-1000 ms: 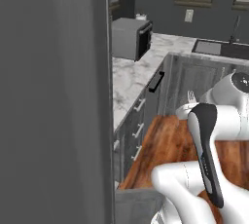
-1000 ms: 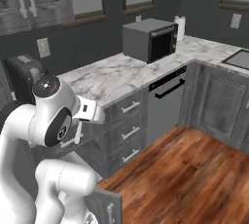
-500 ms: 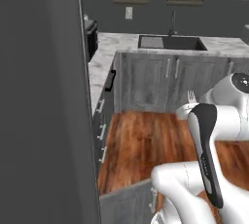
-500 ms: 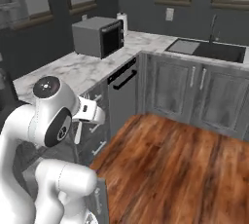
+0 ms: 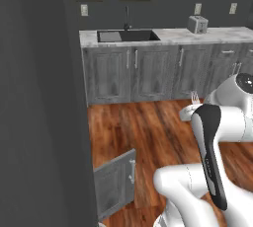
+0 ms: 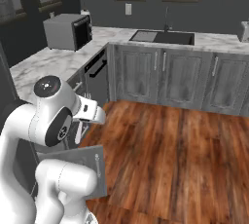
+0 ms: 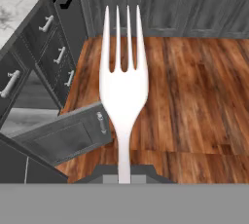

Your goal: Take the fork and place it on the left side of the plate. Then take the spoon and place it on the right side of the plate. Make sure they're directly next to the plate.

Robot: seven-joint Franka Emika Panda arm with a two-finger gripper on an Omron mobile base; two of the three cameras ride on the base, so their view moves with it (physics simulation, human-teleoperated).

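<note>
The biggest thing in front of me is the long marble-topped bench that wraps the corner of the kitchen, grey cabinets beneath it and a wide stretch of wooden floor in front. I'll take the sink, sunk into the bench under the windows, as my marker. Well off to the left of the sink, round the corner, stands a grey microwave; well off to its right sits a small toaster. Down on the floor side, near the robot, a grey cabinet door hangs open.

The white arm is folded close to its own base, well back from the sink and not over any part of the bench. Its end effector is pinched tight on the handle of the fork, whose tines point out ahead over the floorboards, toward the lower cabinets. From the left base view the tines just poke up above the arm's wrist.

As for progress, I'd judge the job is early in its first half: the fork is picked up and being carried, but it is not set down anywhere. I cannot see a plate or the spoon from here, so the plate must be somewhere else in the room. What is left, then, is reaching the plate, laying the fork right against its left side, then fetching the spoon and laying it right against the right side.
</note>
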